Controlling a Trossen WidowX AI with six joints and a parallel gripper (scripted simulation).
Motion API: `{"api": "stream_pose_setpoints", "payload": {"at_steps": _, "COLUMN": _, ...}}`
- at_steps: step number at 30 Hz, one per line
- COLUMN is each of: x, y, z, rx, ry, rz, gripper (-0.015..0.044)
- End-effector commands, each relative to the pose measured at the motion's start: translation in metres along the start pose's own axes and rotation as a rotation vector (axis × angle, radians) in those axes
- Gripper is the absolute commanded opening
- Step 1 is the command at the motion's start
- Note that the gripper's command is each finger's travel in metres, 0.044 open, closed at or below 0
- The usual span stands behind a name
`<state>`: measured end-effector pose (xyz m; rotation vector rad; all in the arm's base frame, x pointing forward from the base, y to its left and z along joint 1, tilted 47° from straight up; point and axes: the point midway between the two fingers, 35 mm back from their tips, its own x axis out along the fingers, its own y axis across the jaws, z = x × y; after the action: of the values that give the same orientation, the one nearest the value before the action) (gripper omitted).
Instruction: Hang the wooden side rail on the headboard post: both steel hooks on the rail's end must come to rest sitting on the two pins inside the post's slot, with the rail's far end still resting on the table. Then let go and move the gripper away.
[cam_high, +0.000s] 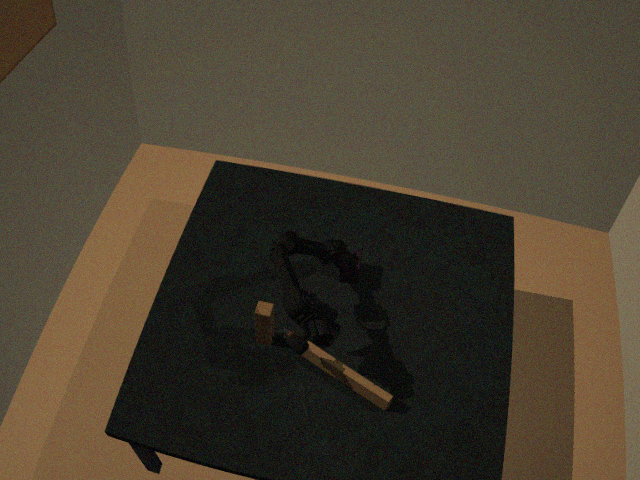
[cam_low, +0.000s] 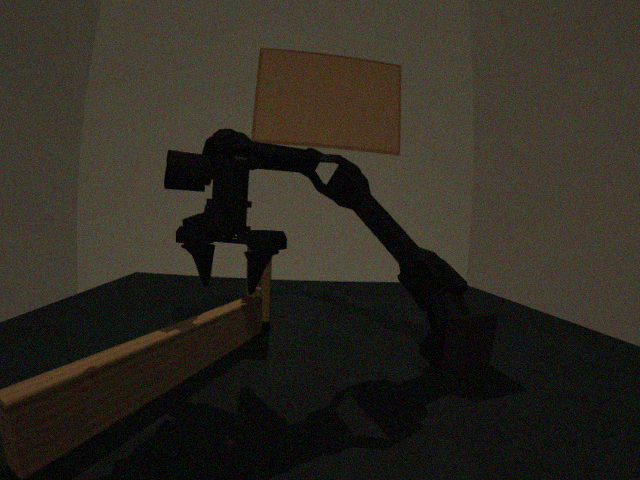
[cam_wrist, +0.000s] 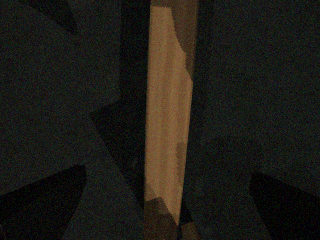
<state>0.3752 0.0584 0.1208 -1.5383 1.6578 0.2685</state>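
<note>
The wooden rail (cam_high: 361, 384) (cam_low: 129, 361) (cam_wrist: 167, 100) lies long and narrow on the dark table, its near-post end close to the upright wooden headboard post (cam_high: 264, 325) (cam_low: 266, 297). A gap or seating between them cannot be told; the hooks, pins and slot are too dark or hidden. My gripper (cam_high: 311, 338) (cam_low: 229, 289) (cam_wrist: 170, 178) is open and empty, pointing down above the rail near its post end. In the wrist view the rail runs up between the two wide-apart fingers, touching neither. In the exterior view the right finger overlaps part of the post.
The dark table (cam_high: 444, 310) (cam_low: 558, 356) holds the arm's base (cam_low: 470, 335), right of the rail in the exterior view. The arm arches over from there and casts shadows on the table and rail. An orange panel (cam_low: 328, 100) is on the wall behind.
</note>
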Motion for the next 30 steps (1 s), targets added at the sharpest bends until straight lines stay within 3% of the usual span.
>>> {"api": "stream_pose_setpoints", "payload": {"at_steps": 1, "x": 0.008, "y": 0.002, "z": 0.001, "rx": -0.012, "ry": 0.004, "rz": -0.003, "gripper": 0.0440}}
{"api": "stream_pose_setpoints", "payload": {"at_steps": 30, "x": 0.054, "y": 0.000, "z": 0.002, "rx": -0.012, "ry": 0.003, "rz": -0.004, "gripper": 0.0440}}
